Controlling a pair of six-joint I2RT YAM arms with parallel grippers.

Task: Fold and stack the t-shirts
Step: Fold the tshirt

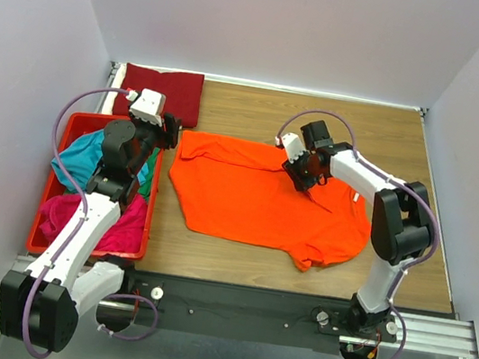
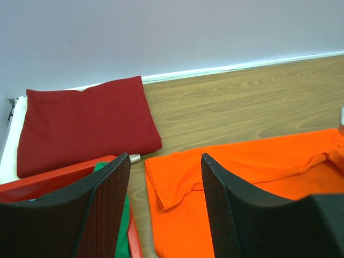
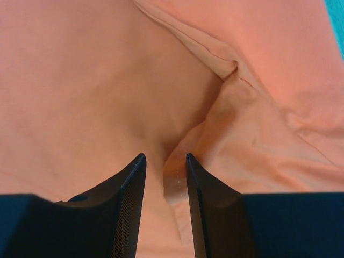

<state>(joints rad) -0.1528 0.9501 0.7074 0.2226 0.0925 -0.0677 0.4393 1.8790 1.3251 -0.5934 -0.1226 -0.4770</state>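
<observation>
Top view. Orange t-shirt (image 1: pixel 254 205): on the bench (image 1: pixel 392 135), far side folded inward. Dark red t-shirt (image 1: pixel 166 93): folded, far left corner. Crate (image 1: pixel 148 220): teal t-shirt (image 1: pixel 79 159), magenta t-shirt (image 1: pixel 118 224) and green t-shirt (image 1: pixel 144 175) heaped inside. Left gripper (image 1: pixel 172 132): over the crate's far corner, beside the orange hem. Right gripper (image 1: pixel 303 182): low on the orange t-shirt near its far edge.

Left wrist view. Left gripper (image 2: pixel 165 161): fingers apart, holding nothing.

Right wrist view. Right gripper (image 3: pixel 164 158): fingers narrowly apart astride an orange crease; whether it pinches, cannot tell.

Risk: a thin pinch likely slips, or catches both layers and drags the shirt askew.
</observation>
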